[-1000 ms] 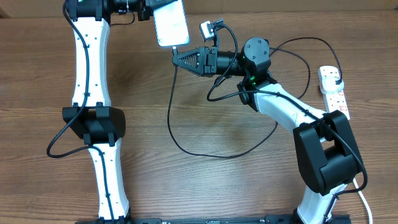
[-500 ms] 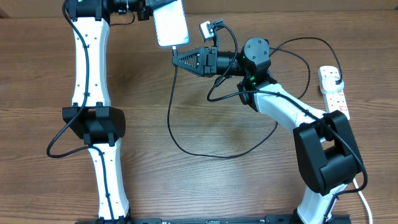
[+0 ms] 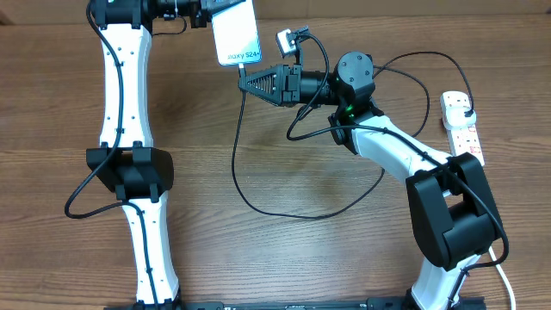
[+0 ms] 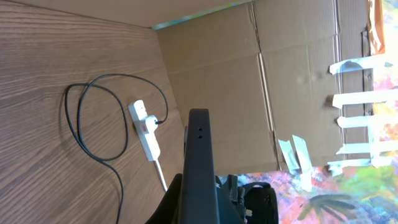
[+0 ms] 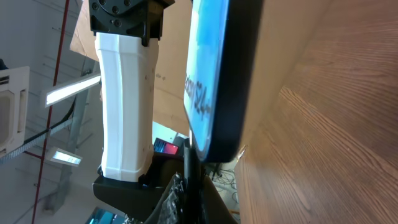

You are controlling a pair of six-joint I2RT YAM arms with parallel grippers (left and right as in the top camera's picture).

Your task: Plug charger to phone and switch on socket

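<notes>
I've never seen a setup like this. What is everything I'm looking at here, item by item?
phone: one, pale blue screen, top centre
charger: one, black cable, looping from phone to socket
socket: one, white strip, right edge
table: one, brown wood, under everything
cardboard: one wall, tan, behind table
left arm, right arm: two, white and black, either side
left jaws: one pair, black, shut on the phone
right jaws: one pair, black, shut on the charger below the phone

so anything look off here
Nothing damaged or spilled. Only oddities: the phone is clamped in the left jaws rather than lying flat, and the charger sprawls in a loose loop across the table.
</notes>
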